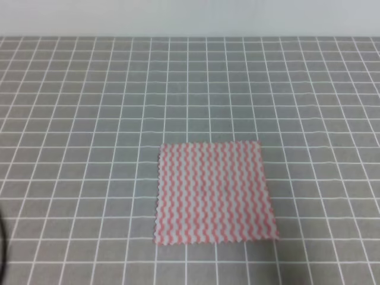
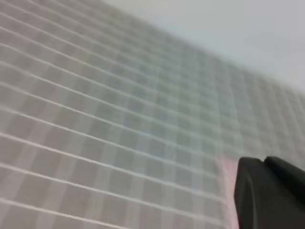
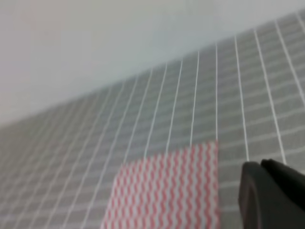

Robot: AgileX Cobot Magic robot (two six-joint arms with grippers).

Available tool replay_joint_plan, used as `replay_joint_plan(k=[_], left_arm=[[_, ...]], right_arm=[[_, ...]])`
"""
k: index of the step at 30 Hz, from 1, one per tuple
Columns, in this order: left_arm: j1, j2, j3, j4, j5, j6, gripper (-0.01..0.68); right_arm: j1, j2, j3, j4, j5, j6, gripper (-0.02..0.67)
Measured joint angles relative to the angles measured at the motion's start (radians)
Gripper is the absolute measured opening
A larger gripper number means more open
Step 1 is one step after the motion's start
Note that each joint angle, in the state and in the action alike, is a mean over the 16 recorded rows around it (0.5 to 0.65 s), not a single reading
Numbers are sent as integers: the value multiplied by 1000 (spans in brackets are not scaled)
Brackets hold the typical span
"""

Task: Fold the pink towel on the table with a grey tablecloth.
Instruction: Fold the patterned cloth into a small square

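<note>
Grey cloth ruled with thin white lines into small squares covers the table [image 1: 89, 119] right up to a pale wall at the back. You have one pink towel [image 1: 215, 193] to work with, lying flat and unfolded a little right of centre and towards the near edge in the high view. It is a thin square with pink-and-white wavy stripes running front to back and small scalloped edges, spread across a few grid squares. You can count one towel, one table and two grippers. Your left gripper [image 2: 271, 193] shows only as a dark blurred shape low on the right of its wrist view, beside a faint pink smear of towel, and you cannot tell whether it is parted or closed. Your right gripper [image 3: 272, 195] sits just right of the towel's corner; its state is equally unclear. Neither touches the towel in the high view.
</note>
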Motion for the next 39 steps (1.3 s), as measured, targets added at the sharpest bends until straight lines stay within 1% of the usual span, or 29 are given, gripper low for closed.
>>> replay_joint_plan(k=[3,5,9,12,15,19,25,27,30,35,39], left_arm=[[-30,104,-49,-167,35,182,0],[-55,166,-69,-296,42,317,0],[-113,265,-80,-550,24,580,0],[-162,331,-80,-703,-8,738,0],[-216,394,-80,-835,-51,874,0],[-286,469,-80,-994,-102,1037,0],[-362,547,-80,-1162,-162,1214,0],[-376,561,-80,-1198,-172,1253,0],[-389,572,-80,-1237,-172,1295,0],[-391,576,-80,-1257,-173,1322,0],[-391,573,-80,-1263,-164,1334,0]], right_arm=[[0,99,-59,-13,70,-18,-17],[1,163,-91,8,111,-51,-16],[13,287,-138,94,170,-143,-16],[40,374,-161,172,183,-215,-16],[94,463,-183,250,172,-287,-16],[198,583,-211,338,121,-363,-15],[336,744,-244,341,33,-381,3],[362,792,-251,334,12,-377,31],[380,859,-259,326,-9,-359,101],[350,946,-264,325,-7,-321,222],[323,1004,-264,343,6,-290,304]])
